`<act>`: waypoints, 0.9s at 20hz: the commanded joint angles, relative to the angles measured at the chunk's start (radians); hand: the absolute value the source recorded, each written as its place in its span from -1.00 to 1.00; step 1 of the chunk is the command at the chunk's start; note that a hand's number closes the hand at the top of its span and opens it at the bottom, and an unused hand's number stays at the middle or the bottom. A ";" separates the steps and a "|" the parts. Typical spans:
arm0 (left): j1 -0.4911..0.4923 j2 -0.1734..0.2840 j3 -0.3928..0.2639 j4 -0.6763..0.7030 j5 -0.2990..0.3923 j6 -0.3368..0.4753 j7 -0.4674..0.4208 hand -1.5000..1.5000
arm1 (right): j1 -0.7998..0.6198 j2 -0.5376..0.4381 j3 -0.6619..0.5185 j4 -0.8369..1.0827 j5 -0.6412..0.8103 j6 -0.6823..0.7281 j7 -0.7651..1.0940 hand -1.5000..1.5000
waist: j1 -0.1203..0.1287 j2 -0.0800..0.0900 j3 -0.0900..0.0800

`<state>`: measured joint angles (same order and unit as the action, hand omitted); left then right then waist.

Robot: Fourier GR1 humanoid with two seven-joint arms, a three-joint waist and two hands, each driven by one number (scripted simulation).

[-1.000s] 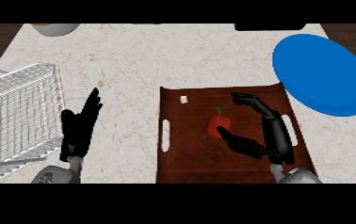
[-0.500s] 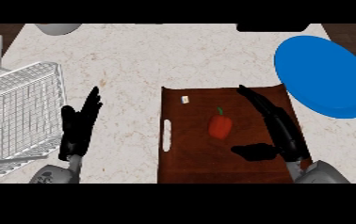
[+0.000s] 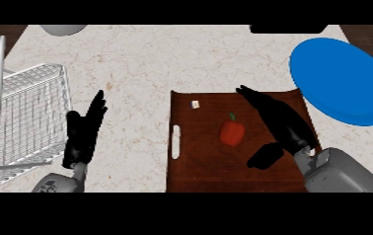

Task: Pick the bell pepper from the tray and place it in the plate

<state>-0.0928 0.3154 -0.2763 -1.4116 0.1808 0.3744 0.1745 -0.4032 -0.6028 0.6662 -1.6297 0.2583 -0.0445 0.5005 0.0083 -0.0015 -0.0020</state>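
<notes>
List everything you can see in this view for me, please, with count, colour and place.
bell pepper: one, red with a green stem, lying on the tray's middle, touched by neither hand.
tray: one, dark brown, with a white slot handle at its left side, at the lower centre of the counter.
small tag: one, white, near the tray's upper left corner.
plate: one, blue, at the right edge, up and right of the tray.
wire rack: one, white, at the left edge.
grey object: one, at the top left, cut off by the edge.
counter: one, beige, speckled.
left robot hand: black, open, fingers up, resting between rack and tray.
right robot hand: black, open, over the tray, right of the pepper.
</notes>
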 commanded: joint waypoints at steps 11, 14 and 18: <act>0.028 -0.032 0.066 -0.009 -0.060 -0.048 0.005 0.00 | -0.036 0.213 -0.076 0.081 0.085 0.284 0.165 -1.00 | -0.006 0.001 0.002; 0.056 -0.077 0.047 -0.015 -0.095 -0.043 -0.006 0.00 | -0.036 0.257 -0.117 0.173 0.140 0.312 0.090 -1.00 | -0.004 0.002 0.002; 0.048 -0.053 0.112 -0.044 -0.077 -0.104 0.030 0.00 | -0.035 0.272 -0.192 0.157 0.168 0.394 0.075 -1.00 | -0.004 0.001 0.002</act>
<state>-0.0409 0.2573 -0.2059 -1.4463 0.1113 0.3011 0.1873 -0.4087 -0.3870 0.5277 -1.5204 0.3862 0.2889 0.5865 0.0018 -0.0002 -0.0006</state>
